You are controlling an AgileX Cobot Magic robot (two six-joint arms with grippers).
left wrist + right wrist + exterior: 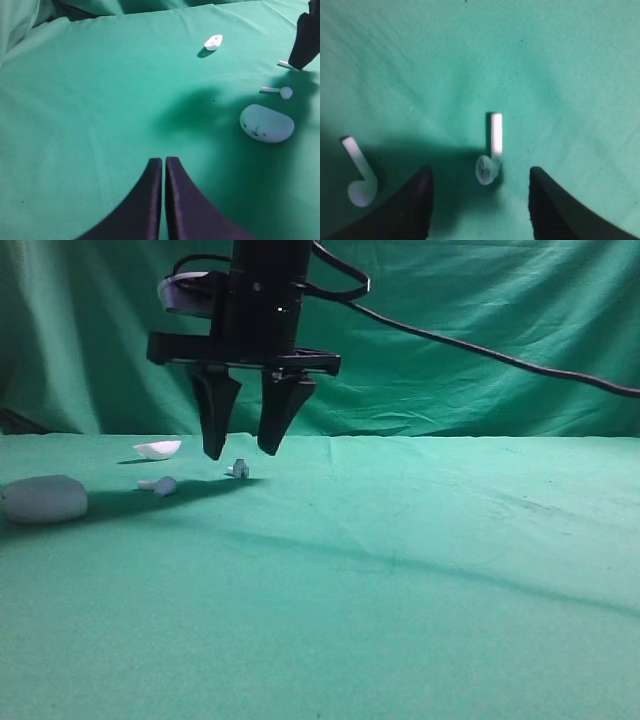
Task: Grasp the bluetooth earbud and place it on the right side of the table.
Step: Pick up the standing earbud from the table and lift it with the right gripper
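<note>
1. The right gripper (240, 448) hangs above the table (400, 570), jaws spread wide and holding nothing
2. The earbud (491, 150) lies on the cloth between those jaws, on the table's left part
3. A second earbud (359, 172) lies beside it, near the case (266, 123) and the shell (213, 42)
4. The left gripper (164, 165) is clenched, holding nothing
</note>
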